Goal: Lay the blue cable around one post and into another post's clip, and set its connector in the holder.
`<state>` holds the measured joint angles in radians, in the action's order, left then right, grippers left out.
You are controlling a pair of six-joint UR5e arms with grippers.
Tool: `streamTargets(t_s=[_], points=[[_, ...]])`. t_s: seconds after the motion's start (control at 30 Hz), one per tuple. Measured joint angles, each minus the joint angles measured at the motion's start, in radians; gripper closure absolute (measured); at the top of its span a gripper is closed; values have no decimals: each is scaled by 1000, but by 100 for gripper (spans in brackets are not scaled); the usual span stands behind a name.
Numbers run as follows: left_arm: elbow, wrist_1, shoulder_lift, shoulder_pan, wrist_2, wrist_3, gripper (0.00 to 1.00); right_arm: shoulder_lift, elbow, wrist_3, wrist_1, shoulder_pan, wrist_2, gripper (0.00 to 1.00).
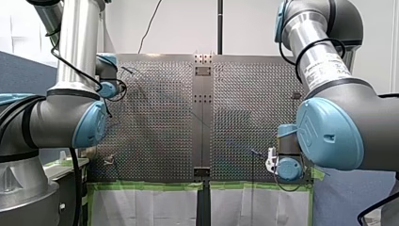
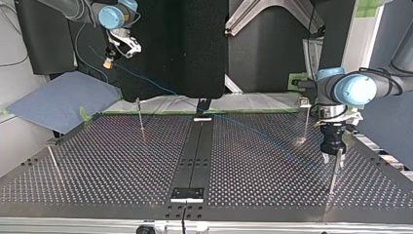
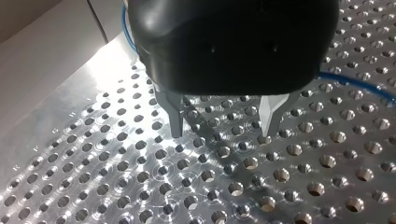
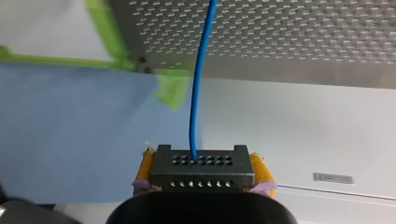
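Perforated table (image 2: 253,161) crossed by a thin blue cable (image 4: 198,93), its black many-holed connector (image 4: 203,161) pinched between my right gripper's (image 4: 204,171) yellow pads off the near right edge; my left gripper (image 3: 223,122) spread empty just above the table.

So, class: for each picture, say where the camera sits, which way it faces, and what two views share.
Front view: behind the arms, over the perforated table; both arms show.
Top view: across the table, facing the arms; my right gripper at left, my left gripper at right.
Left wrist view: looks past its open metal fingers at the table.
Right wrist view: looks past yellow pads shut on the connector.
Shared: both wrist views show the blue cable.
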<state>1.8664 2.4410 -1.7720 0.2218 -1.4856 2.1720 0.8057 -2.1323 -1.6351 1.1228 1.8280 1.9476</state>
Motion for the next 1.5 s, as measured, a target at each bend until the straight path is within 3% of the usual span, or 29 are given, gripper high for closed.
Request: streamTargets(t_s=[0.13, 0.3, 0.5, 0.7, 0.93, 1.07, 1.37, 1.5], points=[[0, 0, 0, 2, 0, 0, 19, -35, -21, -1, 27, -2, -8, 100], [0, 2, 0, 2, 1, 0, 19, -77, -4, -8, 44, -6, -41, 100], [0, 5, 0, 0, 2, 0, 19, -124, 35, -42, 83, -17, -87, 100], [0, 6, 0, -6, 2, 1, 19, -178, 87, -95, 118, -39, -140, 100], [0, 10, 0, -11, 1, -1, 19, -243, 148, -152, 140, -95, -205, 100], [0, 12, 0, -14, 1, -1, 19, -265, 150, -157, 159, -130, -240, 100], [0, 17, 0, -26, -9, -7, 19, -269, 129, -158, 190, -201, -312, 100], [0, 23, 1, -32, -10, -9, 19, -262, 105, -150, 219, -230, -342, 100]])
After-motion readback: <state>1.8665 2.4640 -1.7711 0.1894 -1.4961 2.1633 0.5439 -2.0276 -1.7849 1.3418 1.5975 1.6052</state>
